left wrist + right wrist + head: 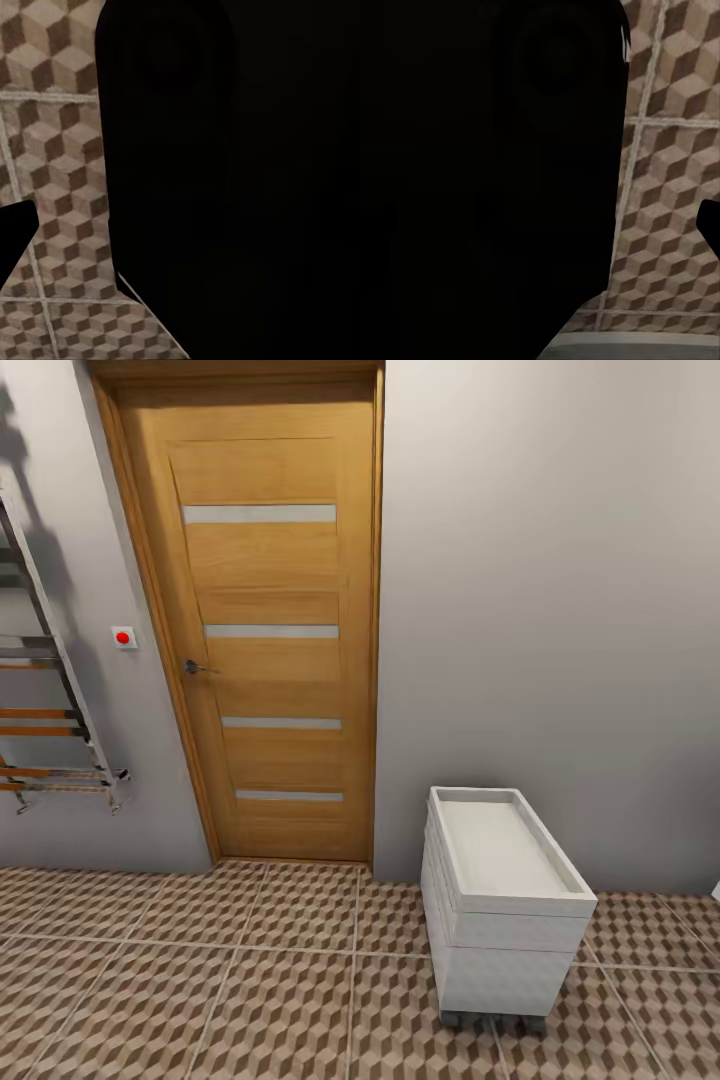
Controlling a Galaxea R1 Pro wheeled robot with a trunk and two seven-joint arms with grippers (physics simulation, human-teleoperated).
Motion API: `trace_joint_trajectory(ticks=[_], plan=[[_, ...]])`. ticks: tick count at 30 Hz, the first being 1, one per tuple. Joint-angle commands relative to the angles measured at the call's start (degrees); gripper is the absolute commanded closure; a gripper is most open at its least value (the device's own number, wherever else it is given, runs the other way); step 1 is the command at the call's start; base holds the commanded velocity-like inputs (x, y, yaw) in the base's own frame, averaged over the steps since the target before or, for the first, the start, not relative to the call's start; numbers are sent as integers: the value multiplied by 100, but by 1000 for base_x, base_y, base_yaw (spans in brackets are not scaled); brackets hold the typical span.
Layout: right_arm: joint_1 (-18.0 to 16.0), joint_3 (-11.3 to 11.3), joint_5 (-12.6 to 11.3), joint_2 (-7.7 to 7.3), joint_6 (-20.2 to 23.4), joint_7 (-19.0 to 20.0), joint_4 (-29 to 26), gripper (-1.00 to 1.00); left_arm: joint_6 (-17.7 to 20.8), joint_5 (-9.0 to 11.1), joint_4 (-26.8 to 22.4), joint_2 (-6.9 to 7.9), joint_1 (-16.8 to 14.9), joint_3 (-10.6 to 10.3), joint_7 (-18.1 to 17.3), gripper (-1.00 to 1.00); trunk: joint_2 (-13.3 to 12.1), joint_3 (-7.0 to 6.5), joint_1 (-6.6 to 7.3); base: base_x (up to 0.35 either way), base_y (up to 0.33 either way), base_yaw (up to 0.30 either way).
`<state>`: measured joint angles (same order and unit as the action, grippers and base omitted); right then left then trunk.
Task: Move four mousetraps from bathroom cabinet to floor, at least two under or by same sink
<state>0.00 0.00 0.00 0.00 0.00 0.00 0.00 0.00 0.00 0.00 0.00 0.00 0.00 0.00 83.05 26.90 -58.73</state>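
Note:
The mousetraps, the cabinet and the sink are out of view. The bathroom floor of cube-pattern tiles stretches across the lower head view. It also lies beneath both wrist cameras, as floor in the left wrist view and floor in the right wrist view. A large black mass of the robot covers most of each wrist view. A small black wedge juts in at the edge of the left wrist view, and another wedge in the right wrist view. I cannot tell how either gripper's jaws stand.
An oak door stands shut straight ahead in the pale grey wall. A chrome ladder towel rail hangs at the left. The small white box unit on wheels stands at the right against the wall, its top tray bare.

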Motion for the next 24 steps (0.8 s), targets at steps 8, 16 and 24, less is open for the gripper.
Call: trace_joint_trajectory(ticks=[8, 16, 24], plan=[[-35, 21, 26, -7, -20, 3, 9, -100, -48, 18, -35, 9, -8, -32, -9, -100, 3, 3, 0, 0, 0, 0], [-35, 18, 34, 13, -24, 8, 9, -100, -95, 18, -66, 12, -8, -35, -9, -100, 3, 3, 0, 0, 0, 0], [-35, 16, 35, 17, -26, -3, 9, -100, -104, 18, -71, 15, -8, -35, -9, -100, 3, 3, 0, 0, 0, 57]])
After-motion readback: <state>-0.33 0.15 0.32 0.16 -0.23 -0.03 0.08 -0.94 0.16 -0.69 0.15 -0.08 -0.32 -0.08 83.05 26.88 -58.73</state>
